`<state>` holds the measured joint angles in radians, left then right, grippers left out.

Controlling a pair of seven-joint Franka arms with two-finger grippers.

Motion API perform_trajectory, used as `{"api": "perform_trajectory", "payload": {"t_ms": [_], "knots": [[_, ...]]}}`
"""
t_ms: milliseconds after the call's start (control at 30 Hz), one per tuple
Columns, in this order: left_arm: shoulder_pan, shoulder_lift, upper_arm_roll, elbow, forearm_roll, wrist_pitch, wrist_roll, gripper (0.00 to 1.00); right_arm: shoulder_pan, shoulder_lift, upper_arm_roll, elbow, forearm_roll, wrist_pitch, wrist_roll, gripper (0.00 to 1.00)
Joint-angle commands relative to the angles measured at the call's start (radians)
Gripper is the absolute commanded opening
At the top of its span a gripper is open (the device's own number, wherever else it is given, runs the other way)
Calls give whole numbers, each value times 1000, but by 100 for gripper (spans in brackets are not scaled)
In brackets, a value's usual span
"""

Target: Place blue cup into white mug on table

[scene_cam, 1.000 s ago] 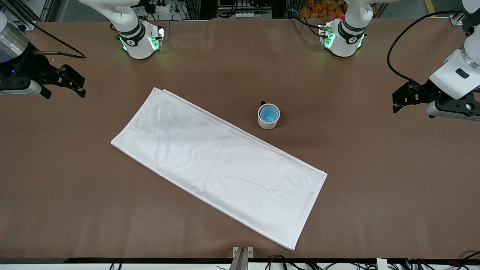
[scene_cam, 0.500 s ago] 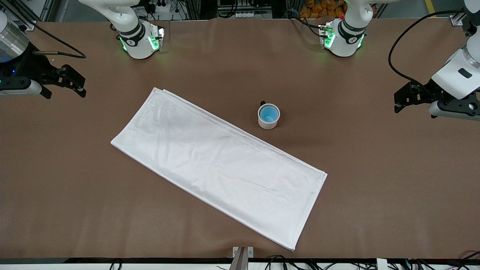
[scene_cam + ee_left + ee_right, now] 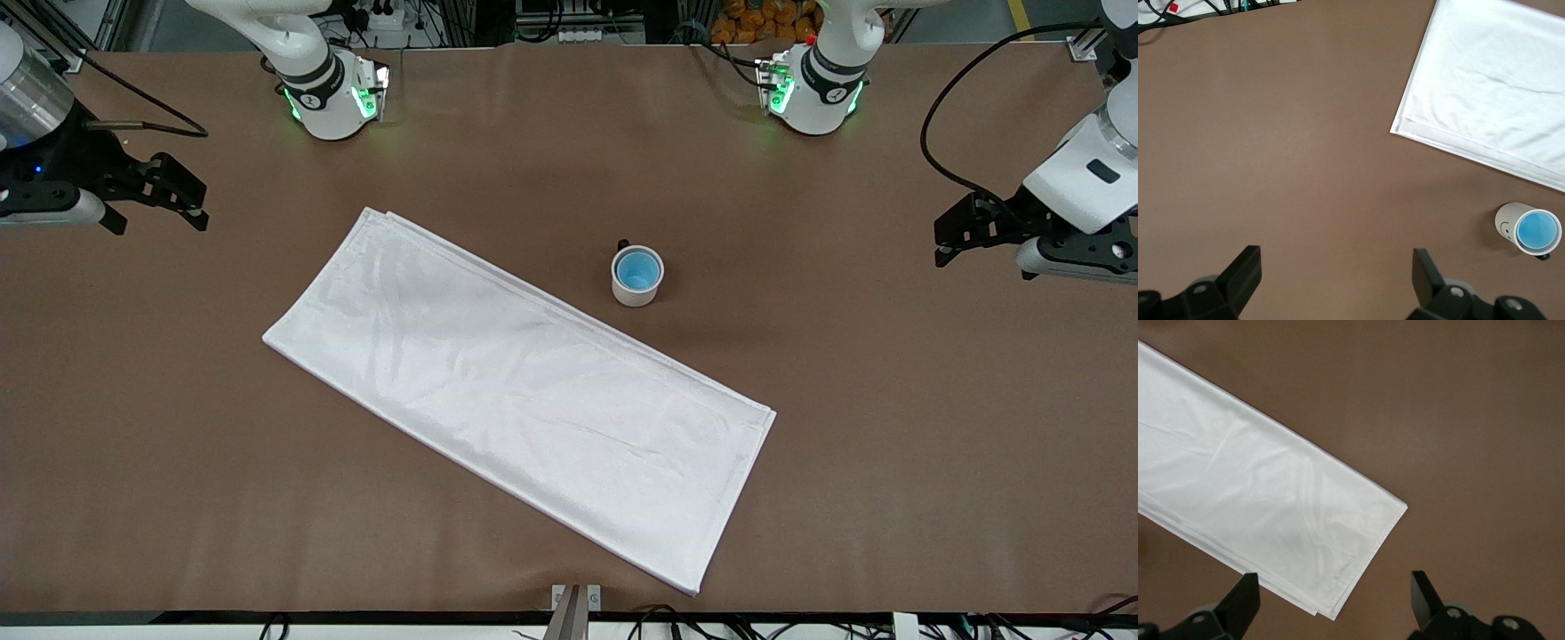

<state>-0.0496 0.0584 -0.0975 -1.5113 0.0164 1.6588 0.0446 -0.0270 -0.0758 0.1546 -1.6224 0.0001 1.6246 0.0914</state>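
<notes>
Blue cup unmoved (in white mug), right tool shifted

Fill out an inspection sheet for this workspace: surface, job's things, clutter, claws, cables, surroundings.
Surface: brown table, flat; both arm bases stand on it.
Job's things: blue cup sits inside the white mug, upright; the mug's dark handle points toward the bases.
Clutter: folded white cloth lies diagonally, beside the mug, apart from it.
Claws: left claw open, empty, over the table's left-arm end; right claw open, empty, over the right-arm end. Both arms wait.
Cables: black cable loops to the left arm; another runs to the right arm.
Surroundings: wiring and equipment past the table edges; details unclear.
</notes>
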Motion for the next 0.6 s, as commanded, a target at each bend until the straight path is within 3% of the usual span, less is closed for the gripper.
{"api": "perform_trajectory", "payload": {"t_ms": [0,567], "knots": [[8,-11,9,16,-38,-25,20,100,2,-4,-3,2,20,-2,1,100],[13,-19,9,16,-33,-25,20,100,1,-7,-6,2,18,-6,1,100]]}}
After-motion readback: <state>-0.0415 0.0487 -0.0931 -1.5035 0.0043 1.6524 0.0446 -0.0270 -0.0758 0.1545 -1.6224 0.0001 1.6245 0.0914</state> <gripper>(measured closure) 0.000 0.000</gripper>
